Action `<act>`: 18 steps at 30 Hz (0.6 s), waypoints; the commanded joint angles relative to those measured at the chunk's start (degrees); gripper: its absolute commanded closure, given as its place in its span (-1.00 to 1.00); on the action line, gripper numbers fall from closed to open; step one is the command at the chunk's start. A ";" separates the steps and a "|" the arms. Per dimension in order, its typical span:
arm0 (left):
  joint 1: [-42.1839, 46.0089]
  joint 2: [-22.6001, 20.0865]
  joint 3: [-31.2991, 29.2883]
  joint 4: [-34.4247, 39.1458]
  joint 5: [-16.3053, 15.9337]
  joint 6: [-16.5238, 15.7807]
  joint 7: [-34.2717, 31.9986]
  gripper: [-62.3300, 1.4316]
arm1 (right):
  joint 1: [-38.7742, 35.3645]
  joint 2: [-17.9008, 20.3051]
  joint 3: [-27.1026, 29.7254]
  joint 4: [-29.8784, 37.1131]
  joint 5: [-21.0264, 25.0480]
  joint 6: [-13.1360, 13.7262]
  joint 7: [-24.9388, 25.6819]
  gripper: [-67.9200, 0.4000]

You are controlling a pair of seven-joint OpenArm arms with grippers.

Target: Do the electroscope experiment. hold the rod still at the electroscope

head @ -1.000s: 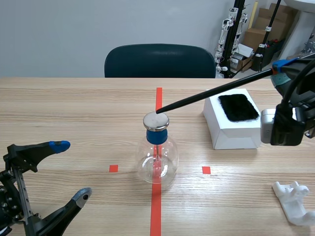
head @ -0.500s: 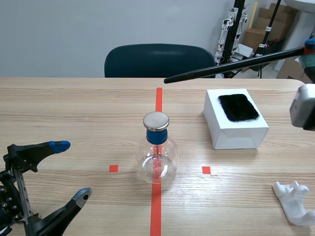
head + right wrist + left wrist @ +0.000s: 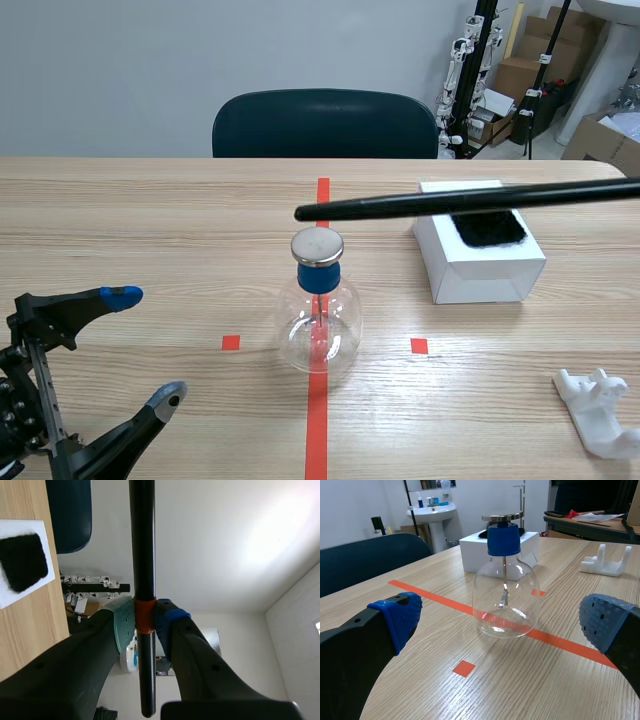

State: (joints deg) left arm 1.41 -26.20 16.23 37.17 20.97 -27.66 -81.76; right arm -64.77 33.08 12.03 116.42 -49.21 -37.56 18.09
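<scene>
The right gripper (image 3: pixel 144 622) is clamped on the black rod (image 3: pixel 142 540), its grey-green pad on one side and its blue pad on the other, both pressed to an orange-red band around the shaft, with a short length of rod sticking out behind the fingers and the long part running on ahead; the wrist camera looks up past the grip at a pale wall and ceiling, so the gripper is tipped upward, and the arm itself is out of the scene view, where only the rod (image 3: pixel 460 201) comes in from the right edge, lies almost level over the white box (image 3: pixel 478 265) and its black pad (image 3: pixel 487 225), and ends just above the electroscope (image 3: pixel 319 305), its tip hanging slightly left of the metal disc (image 3: pixel 317 245) with a narrow gap showing between them; the electroscope, a clear round flask with a blue stopper (image 3: pixel 318 277), stands upright on the red tape line (image 3: pixel 316 420) at the middle of the wooden table (image 3: pixel 150 220), a thin stem and a small foil leaf hanging inside it; the left gripper (image 3: pixel 148 345) rests low at the near left corner, fingers spread wide and gripping nothing, the flask ahead of it and well apart; a white plastic piece (image 3: pixel 600 410) lies at the near right, a dark chair (image 3: pixel 325 125) behind the table
</scene>
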 commanded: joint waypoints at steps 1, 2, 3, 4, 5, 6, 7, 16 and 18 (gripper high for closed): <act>-0.31 -0.66 -0.17 0.98 -0.76 -0.13 -1.18 -1.00 | -1.55 -2.32 1.51 0.83 0.63 -2.23 2.32 0.97; -0.31 -0.66 -0.17 0.98 -0.76 -0.13 -1.18 -1.00 | -2.99 -3.93 1.99 0.83 0.66 -2.84 3.82 0.97; -0.31 -0.66 -0.17 0.98 -0.76 -0.13 -1.18 -1.00 | -4.37 -5.73 2.43 0.83 0.79 -3.39 5.38 0.97; -0.31 -0.66 -0.17 0.98 -0.79 -0.13 -1.18 -1.00 | -5.49 -7.26 2.73 0.83 0.92 -3.85 6.64 0.97; -0.31 -0.66 -0.17 0.98 -0.76 -0.13 -1.16 -1.00 | -6.62 -8.94 3.02 0.83 1.07 -4.07 8.02 0.97; -0.31 -0.66 -0.17 0.98 -0.76 -0.13 -1.16 -1.00 | -7.56 -10.36 3.23 0.83 1.07 -4.13 9.07 0.97; -0.31 -0.66 -0.17 0.98 -0.79 -0.13 -1.16 -1.00 | -8.48 -11.78 3.45 0.79 1.09 -4.46 10.10 0.97; -0.31 -0.66 -0.17 0.98 -0.76 -0.13 -1.18 -1.00 | -13.58 -18.73 3.45 0.70 0.98 -5.14 13.51 0.97; -0.31 -0.66 -0.17 0.98 -0.76 -0.13 -1.18 -1.00 | -13.58 -19.74 3.45 0.37 0.98 -5.46 14.78 0.97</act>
State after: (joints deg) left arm 1.41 -26.20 16.23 37.17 20.97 -27.66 -81.76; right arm -77.97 13.37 14.94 116.42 -48.99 -41.34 32.16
